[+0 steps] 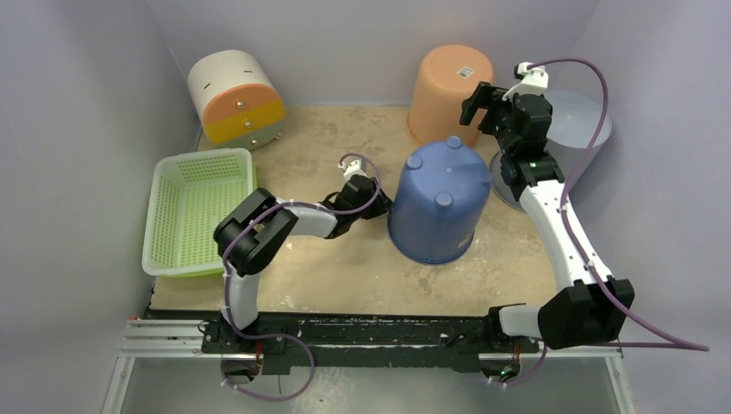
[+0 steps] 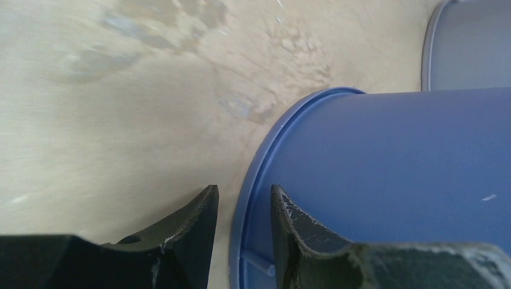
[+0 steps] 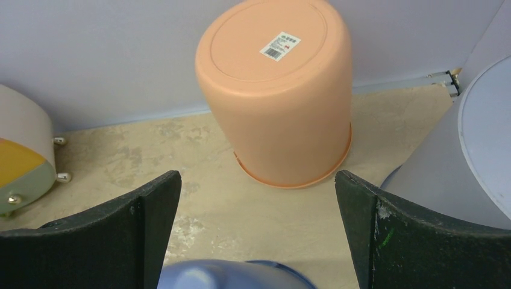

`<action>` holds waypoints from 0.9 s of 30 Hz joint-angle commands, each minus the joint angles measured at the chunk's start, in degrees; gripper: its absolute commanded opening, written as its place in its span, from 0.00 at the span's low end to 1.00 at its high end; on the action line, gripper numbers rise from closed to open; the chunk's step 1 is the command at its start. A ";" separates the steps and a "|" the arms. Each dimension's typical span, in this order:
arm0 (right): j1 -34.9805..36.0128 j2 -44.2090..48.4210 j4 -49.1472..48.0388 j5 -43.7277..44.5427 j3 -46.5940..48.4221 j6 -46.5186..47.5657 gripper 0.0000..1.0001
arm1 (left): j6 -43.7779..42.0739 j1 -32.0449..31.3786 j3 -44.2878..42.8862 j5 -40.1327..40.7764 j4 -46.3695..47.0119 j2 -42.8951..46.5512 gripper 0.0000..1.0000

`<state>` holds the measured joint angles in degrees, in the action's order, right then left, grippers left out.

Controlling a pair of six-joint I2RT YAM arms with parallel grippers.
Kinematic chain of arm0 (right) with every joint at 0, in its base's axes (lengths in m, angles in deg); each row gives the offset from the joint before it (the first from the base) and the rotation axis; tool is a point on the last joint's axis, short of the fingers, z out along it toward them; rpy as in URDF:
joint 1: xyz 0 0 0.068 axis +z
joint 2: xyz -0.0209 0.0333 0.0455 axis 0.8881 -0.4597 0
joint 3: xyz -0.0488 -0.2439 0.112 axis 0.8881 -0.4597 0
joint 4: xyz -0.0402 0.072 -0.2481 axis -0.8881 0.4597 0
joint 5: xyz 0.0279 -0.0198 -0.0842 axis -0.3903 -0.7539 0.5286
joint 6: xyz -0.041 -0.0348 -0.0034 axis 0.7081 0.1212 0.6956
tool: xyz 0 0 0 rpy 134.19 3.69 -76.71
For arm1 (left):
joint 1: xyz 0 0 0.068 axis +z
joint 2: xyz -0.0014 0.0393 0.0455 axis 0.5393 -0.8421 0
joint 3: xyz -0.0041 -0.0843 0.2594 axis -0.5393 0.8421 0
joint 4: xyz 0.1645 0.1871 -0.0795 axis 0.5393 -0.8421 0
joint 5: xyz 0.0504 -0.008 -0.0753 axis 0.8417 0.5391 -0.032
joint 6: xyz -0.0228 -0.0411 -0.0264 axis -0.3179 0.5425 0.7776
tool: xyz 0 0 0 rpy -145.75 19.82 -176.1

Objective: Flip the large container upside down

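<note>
Your L pincer [image 2: 244, 189] sits part-open astride the rim of the large blue plastic container [image 1: 440, 203], bottom-up mid beige tabletop [image 1: 345, 276], w/ a gap at one finger; R pincer [image 3: 258, 177] is spread wide, holding nothing.

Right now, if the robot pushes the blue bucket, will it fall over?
It would probably slide rather than tip: the blue bucket seems to stand mouth down, with its wide rim on the table. It is likely light, because it looks like hollow, thin plastic. Its smooth wall might slip from the left gripper, whose jaws sit loosely around the rim.
</note>
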<state>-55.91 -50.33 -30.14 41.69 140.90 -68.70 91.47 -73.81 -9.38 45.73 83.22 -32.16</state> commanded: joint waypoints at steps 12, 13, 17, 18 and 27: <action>-0.13 3.31 -1.38 -5.43 6.87 -0.87 1.00 | -7.54 -9.13 -25.67 -5.59 -0.59 -15.81 0.36; -0.13 3.36 -1.08 -5.64 6.97 -0.87 1.00 | -8.59 -9.51 -26.93 -6.20 -2.20 -16.28 0.37; -0.13 3.45 -0.21 -4.97 6.51 0.10 1.00 | -12.55 -10.15 -28.20 -6.98 -6.69 -14.76 0.40; -0.13 3.39 0.10 -5.01 6.47 0.36 1.00 | -14.12 -10.16 -28.09 -6.16 -9.13 -13.48 0.41; 0.44 1.12 0.91 -9.84 6.80 1.95 1.00 | -30.73 -8.97 -20.72 13.52 -32.75 8.18 0.45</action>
<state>-55.89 -48.78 -28.24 35.44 145.27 -67.91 69.81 -84.03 -32.70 47.33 60.01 -37.75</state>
